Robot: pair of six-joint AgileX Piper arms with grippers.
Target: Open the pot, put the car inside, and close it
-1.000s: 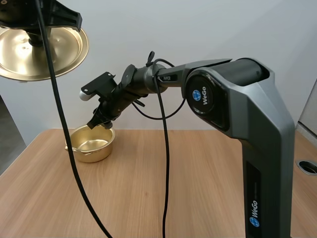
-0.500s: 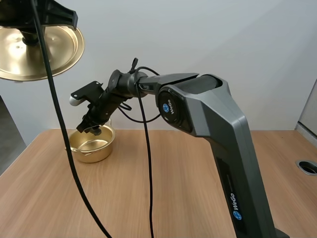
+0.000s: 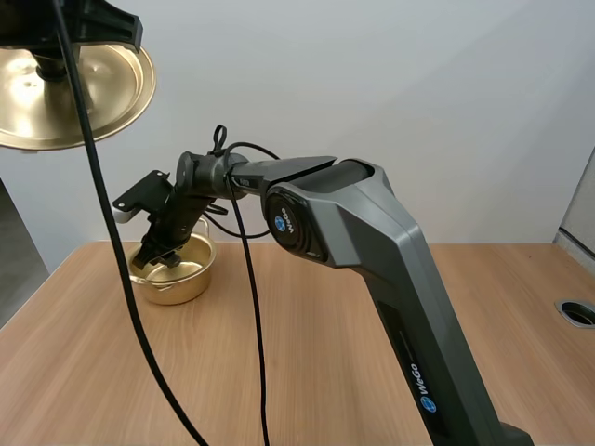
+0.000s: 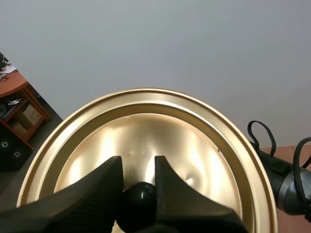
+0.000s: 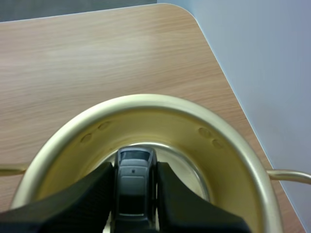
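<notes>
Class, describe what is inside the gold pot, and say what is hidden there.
The right claw reaches into the pot, pinching a dark toy car. Bare gold wall shows around them. The floor under the car is covered, so contact cannot be told.

The right claw (image 3: 159,256) has dropped lower, carrying the car (image 5: 132,187) into the pot (image 3: 182,286)

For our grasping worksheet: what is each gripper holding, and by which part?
The left gripper pinches the round golden metal lid by its black knob. The right gripper holds the small dark toy car by its sides, over the golden pot.
</notes>
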